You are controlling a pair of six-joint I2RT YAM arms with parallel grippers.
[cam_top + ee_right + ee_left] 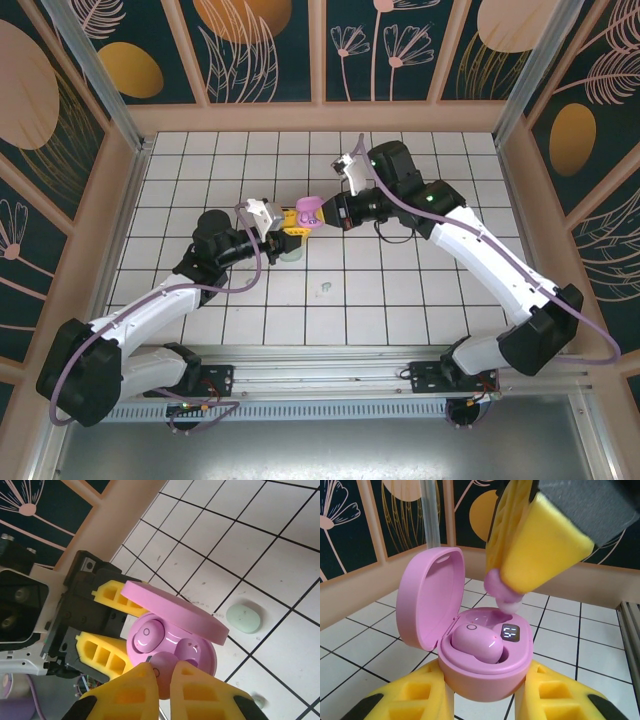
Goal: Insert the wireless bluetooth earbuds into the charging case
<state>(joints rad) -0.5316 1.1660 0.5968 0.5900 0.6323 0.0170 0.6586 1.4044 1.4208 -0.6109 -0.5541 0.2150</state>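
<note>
My left hand [485, 699] clamped the open charging case [427, 600], one purple earbud [476, 644] seated inside. My right hand [162, 679] pinched a second earbud [502, 592] just above it.

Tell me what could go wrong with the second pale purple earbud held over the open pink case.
The small pale purple plastic earbud is pinched only at the tips of the right gripper; it could slip out or meet the empty socket tilted. The rounded pink plastic charging case is clamped low down by the left gripper, so a downward push might tip it. Its raised lid stands close and could be knocked.
</note>
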